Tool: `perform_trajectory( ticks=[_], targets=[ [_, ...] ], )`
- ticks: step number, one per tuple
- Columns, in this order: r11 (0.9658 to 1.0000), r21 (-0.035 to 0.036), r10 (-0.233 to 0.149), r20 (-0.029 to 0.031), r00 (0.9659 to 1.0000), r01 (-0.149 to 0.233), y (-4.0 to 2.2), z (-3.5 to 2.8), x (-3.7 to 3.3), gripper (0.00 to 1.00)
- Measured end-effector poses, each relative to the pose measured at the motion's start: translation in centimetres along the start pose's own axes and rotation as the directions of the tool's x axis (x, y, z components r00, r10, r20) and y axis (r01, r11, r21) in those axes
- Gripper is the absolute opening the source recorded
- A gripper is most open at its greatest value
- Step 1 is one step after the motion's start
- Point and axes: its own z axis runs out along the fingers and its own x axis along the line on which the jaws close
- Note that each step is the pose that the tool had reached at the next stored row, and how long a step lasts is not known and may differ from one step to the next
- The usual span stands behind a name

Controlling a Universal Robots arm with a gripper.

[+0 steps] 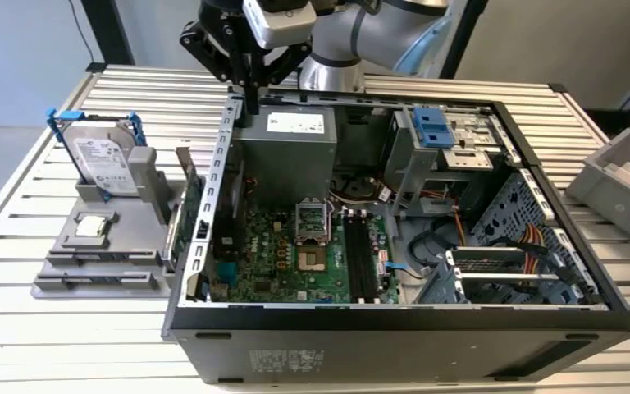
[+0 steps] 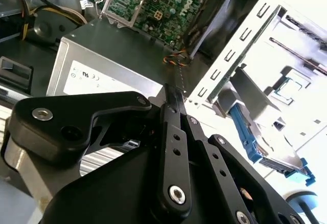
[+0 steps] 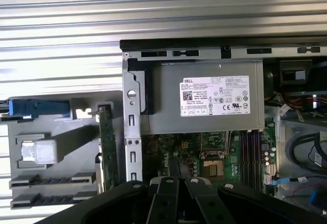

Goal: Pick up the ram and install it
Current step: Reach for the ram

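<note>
My gripper hangs over the back left corner of the open computer case, just above its rim and beside the grey power supply. Its fingers are shut, and nothing shows between them in either wrist view. The long black memory slots run along the green motherboard, to the exterior view's right of the processor socket; the first wrist view has them too. The ram is out of view.
A grey parts holder left of the case carries a silver hard drive with blue rails, a processor chip and an upright green expansion card. A grey bin sits at the right. Cables and drive cages crowd the case's right half.
</note>
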Motion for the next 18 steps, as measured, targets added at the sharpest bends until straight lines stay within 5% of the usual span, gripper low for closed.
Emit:
perform_trajectory(
  ticks=[18],
  targets=[
    [1.0, 0.0, 0.0, 0.0, 1.0, 0.0, -0.14, -0.05, 2.14, 0.0]
  ],
)
